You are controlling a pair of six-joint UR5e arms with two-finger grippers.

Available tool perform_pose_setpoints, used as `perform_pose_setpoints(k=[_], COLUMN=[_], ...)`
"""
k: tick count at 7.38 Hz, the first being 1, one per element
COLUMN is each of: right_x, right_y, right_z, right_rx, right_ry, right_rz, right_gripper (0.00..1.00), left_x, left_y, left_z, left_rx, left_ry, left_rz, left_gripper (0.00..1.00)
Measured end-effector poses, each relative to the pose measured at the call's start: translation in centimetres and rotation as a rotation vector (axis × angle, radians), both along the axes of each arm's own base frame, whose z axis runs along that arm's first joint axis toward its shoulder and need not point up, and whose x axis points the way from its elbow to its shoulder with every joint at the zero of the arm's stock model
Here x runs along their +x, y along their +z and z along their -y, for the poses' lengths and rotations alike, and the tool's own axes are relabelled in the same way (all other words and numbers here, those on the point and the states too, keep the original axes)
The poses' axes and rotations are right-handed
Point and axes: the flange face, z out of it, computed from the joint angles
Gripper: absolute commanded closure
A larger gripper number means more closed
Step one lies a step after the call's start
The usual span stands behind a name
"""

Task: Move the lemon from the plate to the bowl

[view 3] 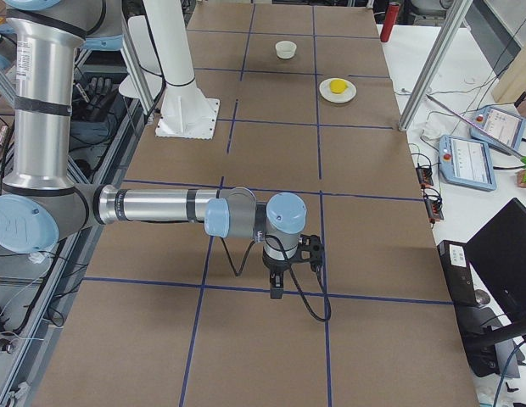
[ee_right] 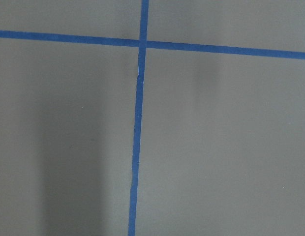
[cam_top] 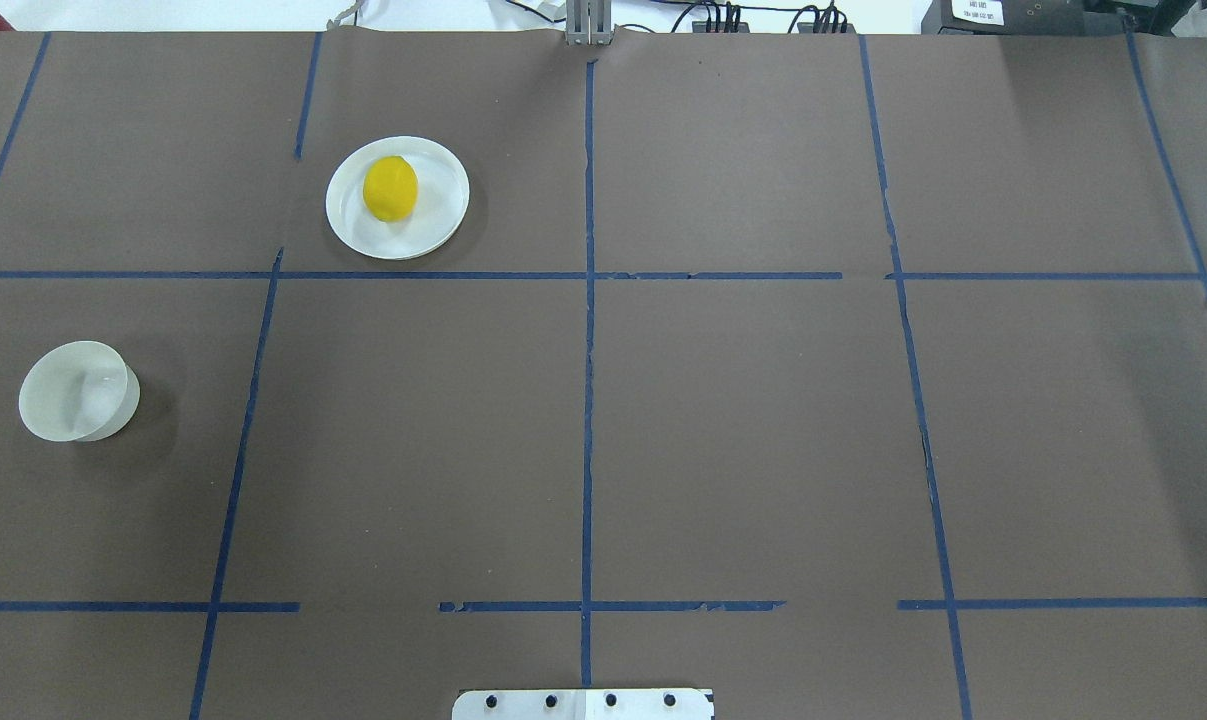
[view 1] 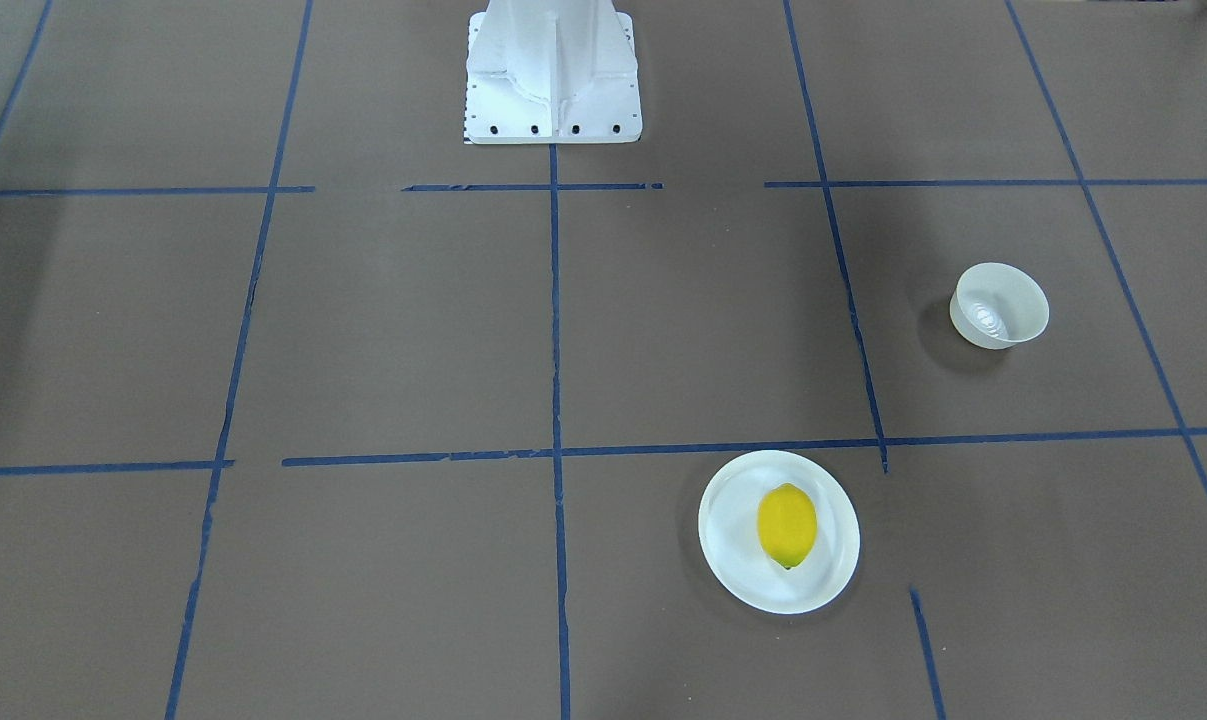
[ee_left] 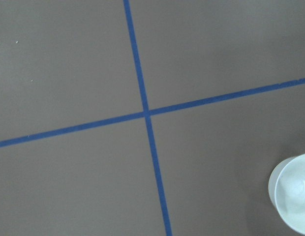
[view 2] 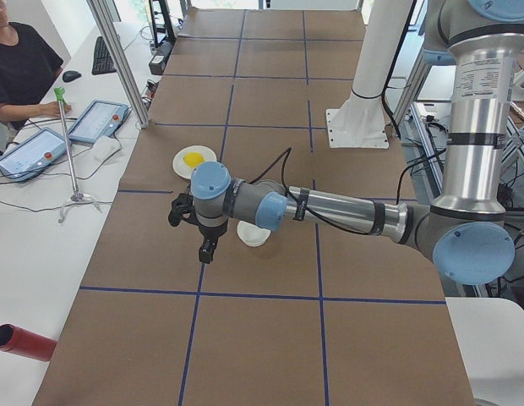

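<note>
The small bright yellow oval lemon [view 1: 787, 525] lies near the middle of the flat round white plate [view 1: 733, 560] with the shallow rim. Its long axis runs from the robot's side of the plate to the far side, and its pointed tip faces away from the robot. Nothing touches it.

The small deep off-white thin-walled bowl [view 1: 998, 305] stands upright and empty, well apart from the plate. It is nearer the robot than the plate and further to the robot's left. Both rest on the brown, blue-taped bench [view 1: 413, 330].

The left pincer [view 2: 206, 251] hangs above the bench, beyond the bowl from the plate. It stands fully open. The right pincer [view 3: 276, 288] hangs far from the plate toward the bench's other end, and it is fully open too.

The lemon is probably light and firm, with a smooth skin that could slip. Its rounded body may roll on the flat plate if it is nudged off-centre. The best hold looks to be from above, across the narrow waist at mid-length, with the fingers square to the long axis and not on the tapering ends. The low rim should leave room for the fingertips. The bowl looks light enough to slide or tip, so a low, centred release seems wise.
</note>
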Motion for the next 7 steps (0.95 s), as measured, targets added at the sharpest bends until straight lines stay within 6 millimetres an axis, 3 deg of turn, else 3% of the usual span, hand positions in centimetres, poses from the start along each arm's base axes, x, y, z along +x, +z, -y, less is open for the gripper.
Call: perform_pose_setpoints(k=[3, 4, 6, 7], right_x=[0.0, 0.0, 0.0, 0.0], right_y=[0.0, 0.0, 0.0, 0.0], right_z=[0.0, 0.0, 0.0, 0.0], right_rx=[0.0, 0.0, 0.0, 0.0], right_ry=[0.0, 0.0, 0.0, 0.0], right_rz=[0.0, 0.0, 0.0, 0.0], right_gripper=[0.0, 0.0, 0.0, 0.0], left_x=[15.7, 19.5, 25.1, 27.4], left_y=[-8.9, -12.7, -20.5, -22.4], left_z=[8.2, 10.0, 11.5, 12.2], left_rx=[-0.016, -0.016, 0.034, 0.04], left_ry=[0.094, 0.104, 0.119, 0.112], left_rz=[-0.074, -0.097, -0.153, -0.156], left_gripper=[0.01, 0.01, 0.01, 0.01])
